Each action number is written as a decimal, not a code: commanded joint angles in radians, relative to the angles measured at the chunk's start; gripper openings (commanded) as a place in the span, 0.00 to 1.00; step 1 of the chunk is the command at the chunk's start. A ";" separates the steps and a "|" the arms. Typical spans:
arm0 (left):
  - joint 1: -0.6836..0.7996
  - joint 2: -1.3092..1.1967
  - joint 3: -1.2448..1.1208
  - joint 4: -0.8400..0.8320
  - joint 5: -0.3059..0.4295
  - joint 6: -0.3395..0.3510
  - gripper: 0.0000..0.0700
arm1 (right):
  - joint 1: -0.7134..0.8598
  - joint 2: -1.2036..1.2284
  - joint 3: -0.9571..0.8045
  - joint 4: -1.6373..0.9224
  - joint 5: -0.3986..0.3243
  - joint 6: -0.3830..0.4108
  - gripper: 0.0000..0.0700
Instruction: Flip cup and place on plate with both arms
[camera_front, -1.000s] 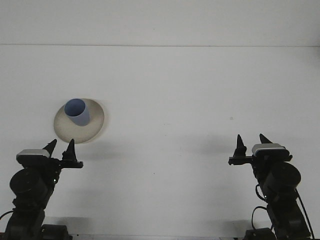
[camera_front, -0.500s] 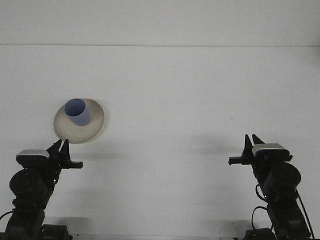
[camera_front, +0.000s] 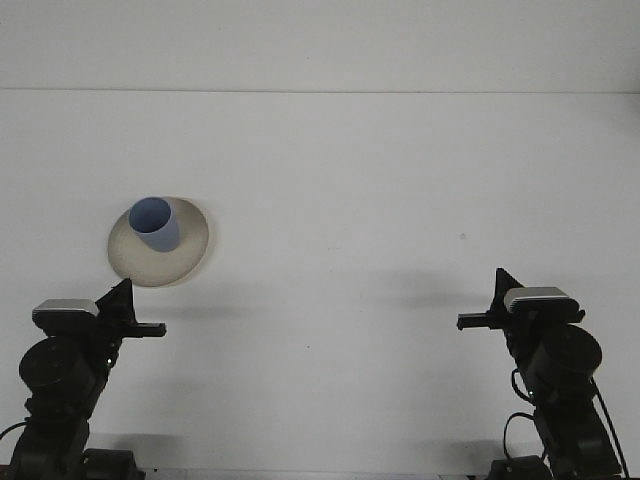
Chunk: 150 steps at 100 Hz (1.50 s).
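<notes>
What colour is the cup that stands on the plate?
Light blue; the cup shows clearly in the front view, on a cream plate.

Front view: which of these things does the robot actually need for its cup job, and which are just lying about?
Part of the job:
blue cup, standing open side up on the plate
cream plate
left gripper, shut, near the plate
right gripper, shut, far from the plate

Just there:
white table, nothing else lies on it
</notes>
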 joint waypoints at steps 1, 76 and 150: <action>-0.001 0.002 0.009 0.009 0.002 -0.002 0.02 | 0.002 0.006 -0.001 0.011 0.003 -0.009 0.00; -0.001 -0.010 0.008 0.018 0.001 0.006 0.01 | 0.002 0.006 -0.001 0.011 0.003 -0.009 0.00; -0.013 -0.391 -0.442 0.298 0.001 0.011 0.02 | 0.002 0.006 -0.001 0.011 0.003 -0.009 0.00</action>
